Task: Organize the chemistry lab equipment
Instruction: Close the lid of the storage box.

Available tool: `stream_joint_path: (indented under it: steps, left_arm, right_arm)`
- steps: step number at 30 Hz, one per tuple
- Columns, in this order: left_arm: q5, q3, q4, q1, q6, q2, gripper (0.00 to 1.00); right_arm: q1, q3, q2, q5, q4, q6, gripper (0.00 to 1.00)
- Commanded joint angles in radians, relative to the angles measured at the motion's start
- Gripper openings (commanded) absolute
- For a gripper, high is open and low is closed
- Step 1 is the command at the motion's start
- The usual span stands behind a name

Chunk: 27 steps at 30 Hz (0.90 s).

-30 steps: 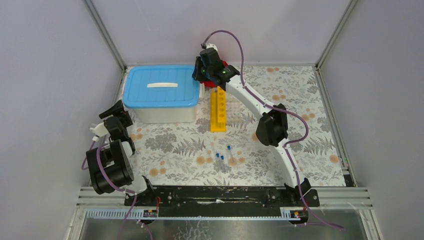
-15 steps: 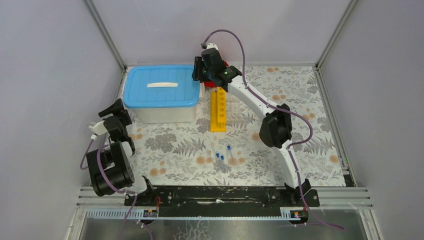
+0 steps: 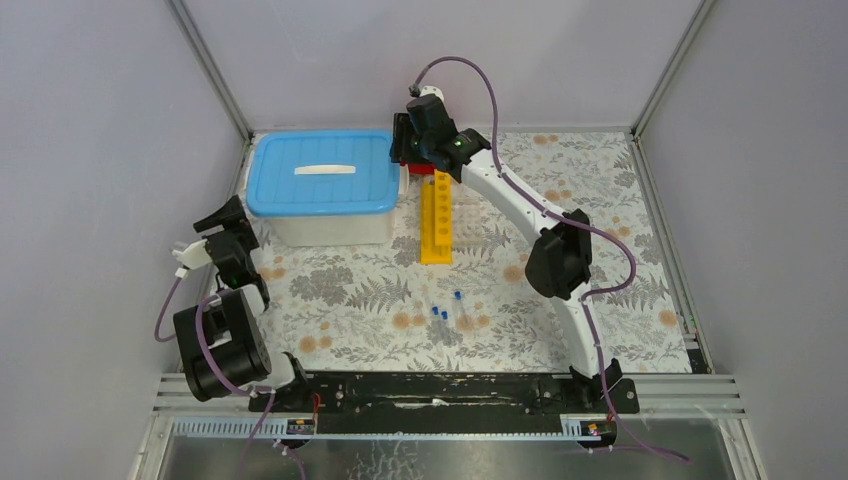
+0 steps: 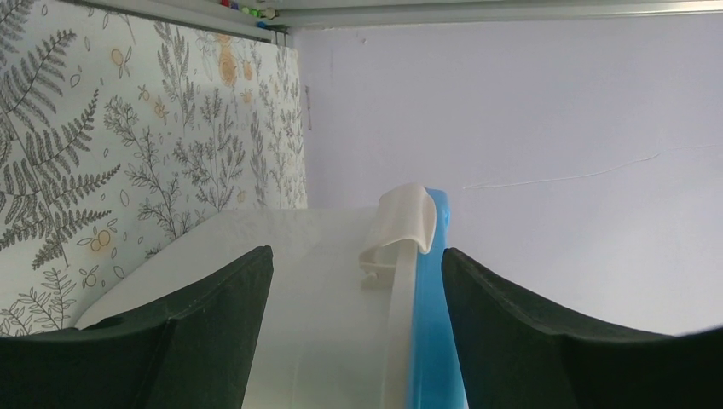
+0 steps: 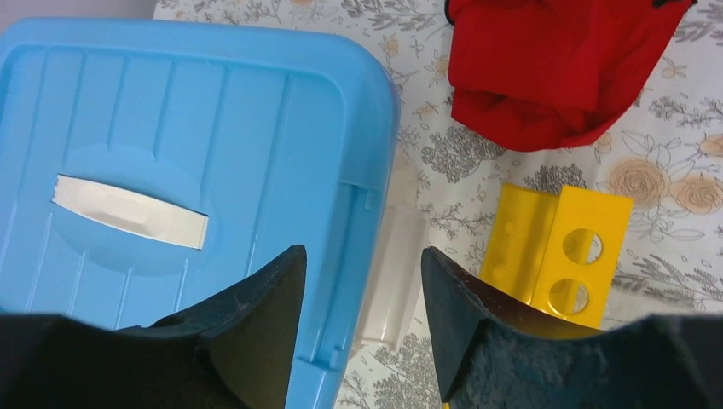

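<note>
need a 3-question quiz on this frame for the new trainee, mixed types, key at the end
1. True or false: the blue lid is off the white tub.
2. Where do the loose blue-capped tubes lie? A) in the yellow rack. B) on the table, apart from the rack. C) on the lid.
3. Which hand is over the tub's end beside the rack, and are its fingers apart or together?
Key: 1) False, the lid sits on the tub. 2) B. 3) The right hand, fingers apart.
</note>
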Motion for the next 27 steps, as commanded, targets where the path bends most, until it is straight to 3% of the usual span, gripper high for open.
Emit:
stream_joint_path:
  steps: [1, 10, 27]
  left_arm:
    - [-0.045, 0.023, 0.011, 0.003, 0.071, -0.034, 0.80]
    - [-0.075, 0.007, -0.003, 0.008, 0.076, -0.059, 0.81]
    - [-0.212, -0.054, -0.176, 0.007, 0.008, -0.195, 0.81]
  right_arm:
    - [0.010, 0.070, -0.002, 0.013, -0.039, 0.010, 0.60]
    - [0.037, 0.142, 0.057, 0.017, -0.074, 0.008, 0.60]
    - [0.066, 0.239, 0.148, 0.047, -0.149, 0.010, 0.53]
